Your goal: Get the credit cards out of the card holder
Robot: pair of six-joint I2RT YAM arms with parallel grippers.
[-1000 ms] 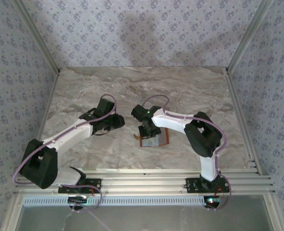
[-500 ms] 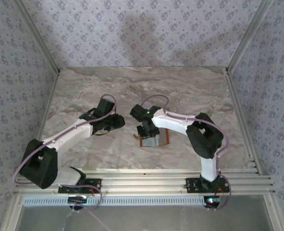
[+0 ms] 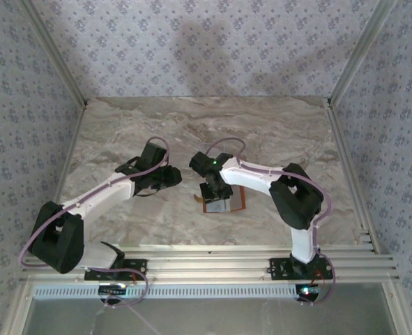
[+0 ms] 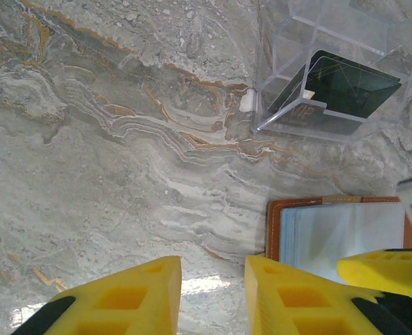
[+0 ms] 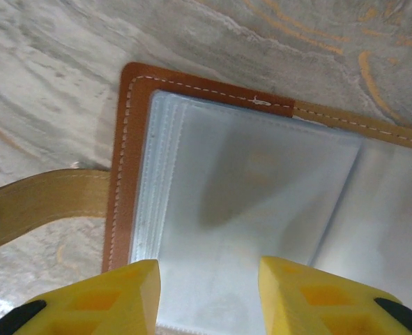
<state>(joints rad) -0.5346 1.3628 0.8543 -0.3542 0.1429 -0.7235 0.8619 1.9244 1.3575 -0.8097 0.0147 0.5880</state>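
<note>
Marble table (image 4: 122,174) | clear box (image 4: 282,49) holds dark card (image 4: 341,87) | card holder (image 5: 261,195) open | left fingers (image 4: 129,300), right fingers (image 5: 101,300) spread

We stretch our left arm (image 3: 97,197) forward and inward, the left gripper (image 4: 212,283) slightly parted; our right arm (image 3: 251,176) folds inward, the right gripper (image 5: 209,279) pointing down, jaws apart.

The card holder (image 5: 122,174) is cut off at the right edge, its near end behind the right fingers (image 5: 101,300).
</note>
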